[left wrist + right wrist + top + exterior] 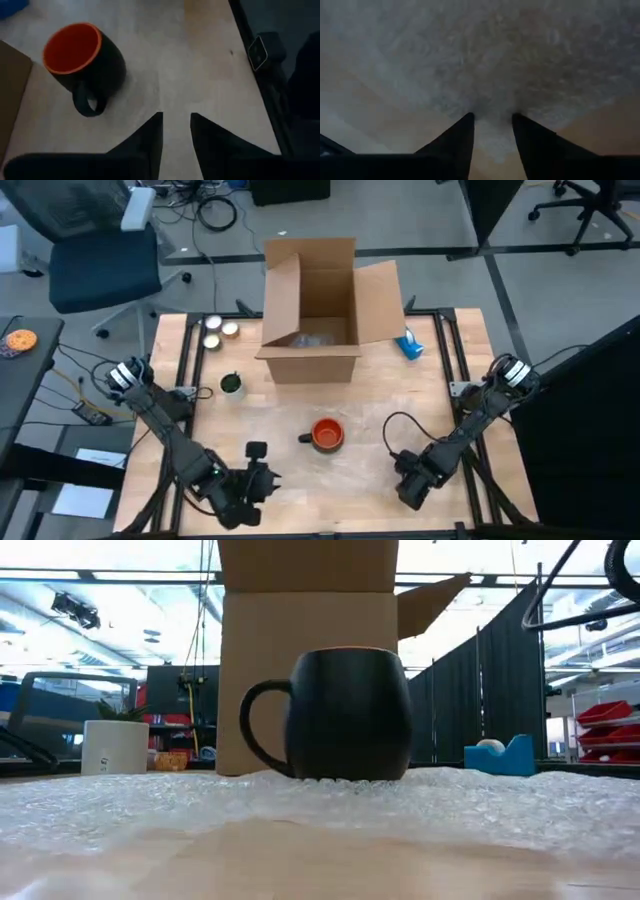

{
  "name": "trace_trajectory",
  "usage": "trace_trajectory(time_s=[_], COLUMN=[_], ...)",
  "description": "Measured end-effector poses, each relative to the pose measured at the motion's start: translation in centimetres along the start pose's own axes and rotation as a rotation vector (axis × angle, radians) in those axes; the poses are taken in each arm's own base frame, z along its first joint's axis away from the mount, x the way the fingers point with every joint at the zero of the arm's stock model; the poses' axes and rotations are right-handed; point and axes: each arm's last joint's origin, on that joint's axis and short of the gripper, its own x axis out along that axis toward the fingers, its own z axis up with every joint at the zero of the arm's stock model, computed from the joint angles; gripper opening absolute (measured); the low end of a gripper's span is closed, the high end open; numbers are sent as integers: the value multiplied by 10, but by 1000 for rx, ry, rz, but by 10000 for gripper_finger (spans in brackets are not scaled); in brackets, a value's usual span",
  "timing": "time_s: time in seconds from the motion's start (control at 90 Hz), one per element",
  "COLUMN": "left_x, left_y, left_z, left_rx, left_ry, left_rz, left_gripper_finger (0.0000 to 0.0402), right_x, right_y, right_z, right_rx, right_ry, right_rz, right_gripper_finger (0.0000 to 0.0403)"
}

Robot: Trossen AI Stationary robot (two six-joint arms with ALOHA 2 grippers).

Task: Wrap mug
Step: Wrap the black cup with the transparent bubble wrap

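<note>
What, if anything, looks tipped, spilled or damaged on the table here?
Nothing stands out. The mug stands upright on the bubble wrap, empty, with no spill visible. The cardboard box sits open behind it. Both grippers, left and right, wait near the table's front edge.

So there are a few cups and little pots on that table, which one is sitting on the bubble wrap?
The dark mug with the orange inside, in the middle of the bubble wrap. The white pot and two small jars stand off it, left of the cardboard box.
</note>
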Motion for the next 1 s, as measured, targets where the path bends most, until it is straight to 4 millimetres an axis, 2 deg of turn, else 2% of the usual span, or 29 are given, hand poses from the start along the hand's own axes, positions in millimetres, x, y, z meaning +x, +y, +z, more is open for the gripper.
trace_trajectory(time_s=[0.244, 0.367, 0.578, 0.756, 1.0], left_x=[0, 0, 2, 6, 29], left_y=[2, 3, 5, 5, 1], left_z=[1, 2, 3, 8, 13], left_rx=[-1, 0, -3, 1, 15], left_ry=[-35, -54, -78, -150, -275], left_rz=[57, 89, 135, 194, 168], left_gripper_finger=[83, 83, 83, 83, 83], right_x=[-7, -21, -66, -97, -115], right_y=[6, 18, 48, 61, 67], right_z=[13, 17, 27, 49, 89], right_rx=[-107, -157, -310, -398, -456], right_ry=[-59, -201, -492, -701, -860], right_rz=[23, 9, 44, 31, 100], right_gripper_finger=[9, 3, 0, 0, 0])
